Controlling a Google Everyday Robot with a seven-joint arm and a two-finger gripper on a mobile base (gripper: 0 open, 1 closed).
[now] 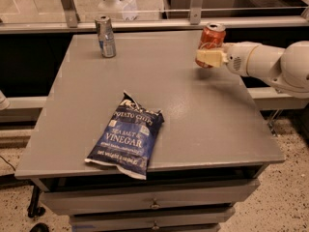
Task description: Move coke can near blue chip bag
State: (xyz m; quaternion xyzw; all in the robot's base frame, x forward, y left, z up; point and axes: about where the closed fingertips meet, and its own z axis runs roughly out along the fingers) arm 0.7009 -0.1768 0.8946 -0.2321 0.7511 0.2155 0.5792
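The coke can point(213, 36), red with white script and a silver top, is held just above the far right edge of the grey table point(193, 115). My gripper point(209, 58) reaches in from the right on a white arm point(270, 64) and sits at the can's lower half, covering its base. The blue chip bag point(126, 136), dark blue with white "Vinegar" lettering, lies flat near the front edge, left of centre, well apart from the can and the gripper.
A slim silver-and-blue can point(105, 36) stands at the table's far left. A rail and glass panel point(145, 23) run behind the table. Drawers point(154, 204) sit under the front edge.
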